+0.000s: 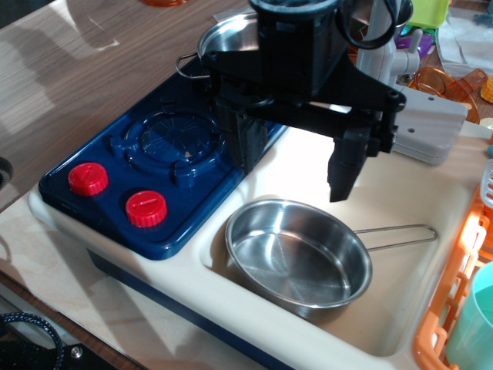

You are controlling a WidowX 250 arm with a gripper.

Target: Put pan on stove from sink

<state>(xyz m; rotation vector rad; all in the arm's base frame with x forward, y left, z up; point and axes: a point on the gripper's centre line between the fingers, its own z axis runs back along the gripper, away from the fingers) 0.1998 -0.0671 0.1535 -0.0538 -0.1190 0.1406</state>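
The shiny steel pan [296, 258] lies flat in the cream sink [400, 308], its thin wire handle [397, 235] pointing right. The dark blue stove [154, 166] is left of the sink, with a round ridged burner [173, 139] and two red knobs [88, 179] [146, 208]. My black gripper [296, 158] hangs open above the sink, over the pan's far rim. One finger [243, 135] is at the stove's right edge, the other [347, 166] is above the sink. It holds nothing.
A deeper steel pot [227, 35] with looped side handles sits on the stove's back burner, partly hidden by my arm. A grey faucet block [431, 123] stands behind the sink. An orange dish rack [454, 293] with a teal cup [477, 324] borders the sink's right side.
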